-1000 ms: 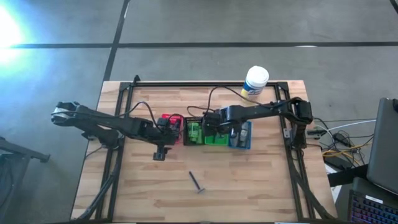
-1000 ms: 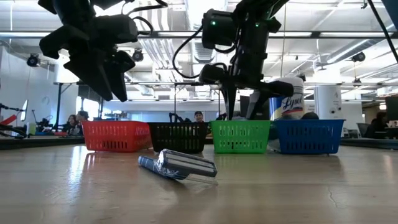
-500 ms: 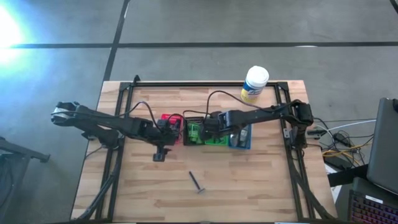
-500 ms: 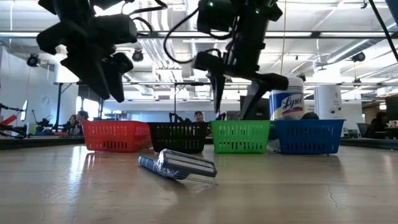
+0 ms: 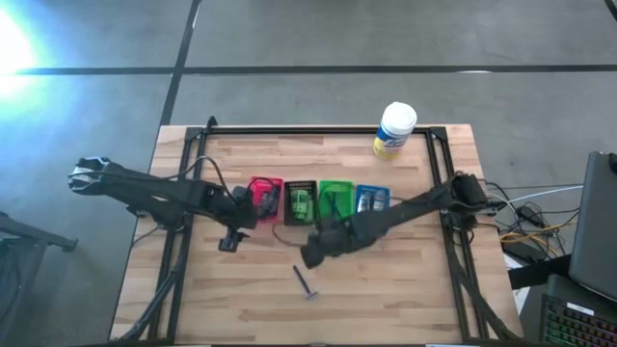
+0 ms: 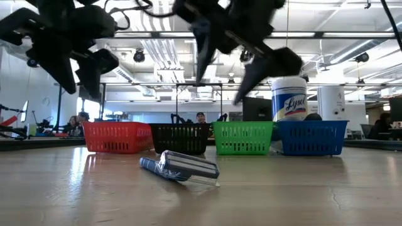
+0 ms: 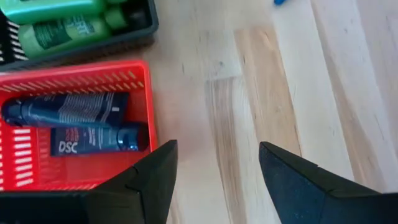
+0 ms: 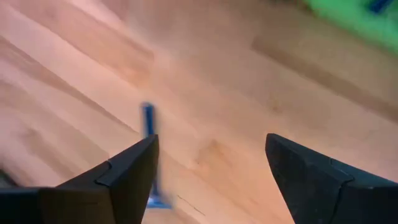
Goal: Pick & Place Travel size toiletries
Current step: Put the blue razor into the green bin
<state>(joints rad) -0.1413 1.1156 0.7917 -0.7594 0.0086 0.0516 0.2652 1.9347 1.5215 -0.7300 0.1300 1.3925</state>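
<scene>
One razor [image 5: 305,281] in a clear wrapper is lying loose on the desk [image 5: 386,289], out in front of the row of four baskets. The right gripper [image 5: 314,254] hangs just above and beside it, jaws spread wide with nothing in them. The razor's blue handle shows between its fingers in the right wrist view [image 8: 148,155]. The left gripper [image 5: 228,241] hovers near the red basket [image 5: 263,193], jaws also released and empty. That basket has two dark blue tubes [image 7: 68,109] inside, and the black basket [image 5: 300,201] next to it holds green bottles [image 7: 62,31].
</scene>
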